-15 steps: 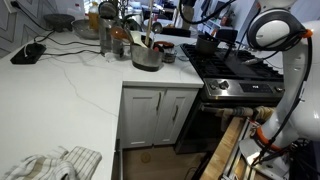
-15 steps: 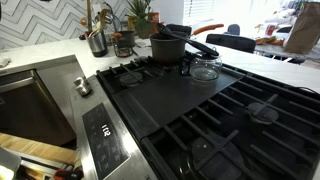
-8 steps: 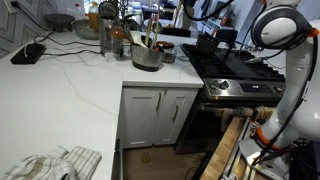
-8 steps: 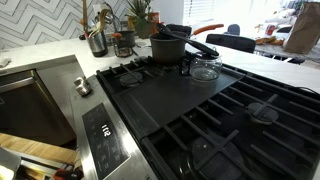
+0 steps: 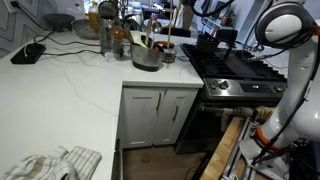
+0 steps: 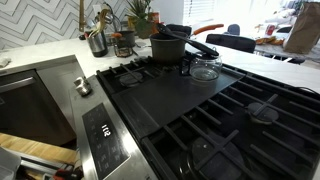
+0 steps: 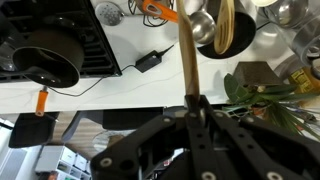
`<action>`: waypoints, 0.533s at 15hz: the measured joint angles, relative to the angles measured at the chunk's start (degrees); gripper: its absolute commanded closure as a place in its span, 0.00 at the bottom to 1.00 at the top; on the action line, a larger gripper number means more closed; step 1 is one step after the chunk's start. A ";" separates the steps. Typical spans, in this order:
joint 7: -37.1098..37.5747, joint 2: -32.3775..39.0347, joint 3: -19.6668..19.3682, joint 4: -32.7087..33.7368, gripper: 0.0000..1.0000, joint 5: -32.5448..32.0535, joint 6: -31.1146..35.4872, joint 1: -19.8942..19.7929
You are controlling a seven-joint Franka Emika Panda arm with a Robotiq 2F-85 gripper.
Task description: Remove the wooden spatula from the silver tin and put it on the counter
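My gripper (image 7: 190,103) is shut on the handle of the wooden spatula (image 7: 185,55), which runs from the fingers toward the top of the wrist view. In an exterior view the spatula (image 5: 168,43) hangs upright, just right of the silver tin (image 5: 146,58) and above the white counter (image 5: 70,95). The tin stands at the counter's back corner beside the stove, and other utensils still stick out of it. A shiny metal vessel (image 7: 203,22) with a wooden spoon blade (image 7: 225,25) shows to the right of the spatula's handle.
Glass jars and bottles (image 5: 106,38) crowd the counter behind the tin. The black stove (image 5: 235,65) lies to its right, with a black pot (image 6: 168,47) and glass carafe (image 6: 205,68). A black device with a cable (image 5: 28,52) and a cloth (image 5: 50,165) lie on the counter.
The gripper has carried the spatula to the right, from over the silver tin to just beside its right edge.
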 measured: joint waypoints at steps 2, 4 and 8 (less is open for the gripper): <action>0.00 -0.04 -0.60 -0.02 0.99 0.00 -2.38 -0.34; 0.00 -0.04 -1.14 -0.12 0.99 0.00 -4.66 -1.19; -0.01 0.16 -1.64 -0.66 0.99 0.43 -8.77 -4.44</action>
